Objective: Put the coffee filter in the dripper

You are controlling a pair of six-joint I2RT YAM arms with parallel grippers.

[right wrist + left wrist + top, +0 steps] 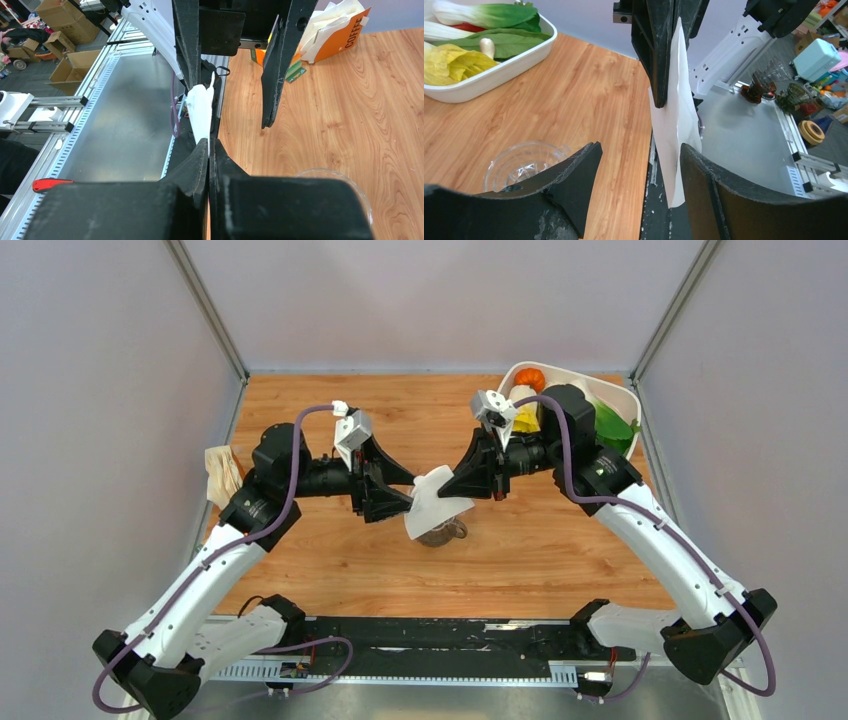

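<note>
Right pincer [207, 146] was clenched on the coffee filter [674, 125], its two black wedge-shaped fingers pressed flat together with one edge of the paper pinched between them. Left pincer [640, 150] stood released: its curved, matte black fingers were spread wide. The sheet hung in the gap close against one finger and was not squeezed. Both pincers met nose to nose over the middle of the table [560, 560], a wood-grain board with a warm orange-brown finish.

At the far right corner sat a white, smooth-walled tray [499, 75] with rounded corners. It held glossy leafy greens [499, 15] and a crinkled yellow leaf [449, 65].

By the left edge stood an orange packet [345, 35] printed "COFFEE", with white papers fanning out of its top.

Near the middle of the table, toward the near edge, the dripper [519, 162] stood upright on the wood, clear, round-rimmed and ribbed inside.

Coffee filter: thin, white, flat-folded paper, tapering to a point. It was held in the air on edge and off the table. From the top camera it overlapped the dripper from above, not seated in it.
</note>
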